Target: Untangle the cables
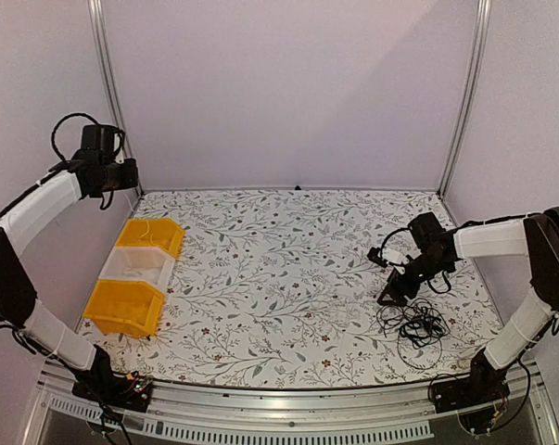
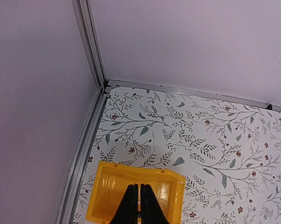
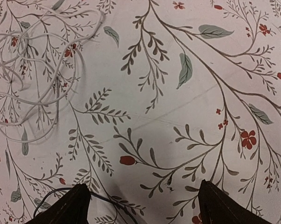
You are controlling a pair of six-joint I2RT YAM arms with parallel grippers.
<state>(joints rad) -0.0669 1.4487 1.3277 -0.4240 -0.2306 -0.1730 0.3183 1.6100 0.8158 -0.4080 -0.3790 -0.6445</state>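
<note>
While left gripper (image 2: pixel 139 187) hangs shut above yellow bin (image 2: pixel 101 196), right gripper (image 3: pixel 142 186) wide, cables (image 1: pixel 418 324) on table (image 1: pixel 279 269)

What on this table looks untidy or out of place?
The black cables lie in a tangled heap on the right side of the table, close to its near edge, with loops crossing one another. The right wrist view also shows a thin white wire sprawled in loose, overlapping loops. Nothing looks spilled or broken.

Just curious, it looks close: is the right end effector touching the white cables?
Apart. The right wrist view shows patterned tablecloth between the open right end effector and the white cables.
</note>
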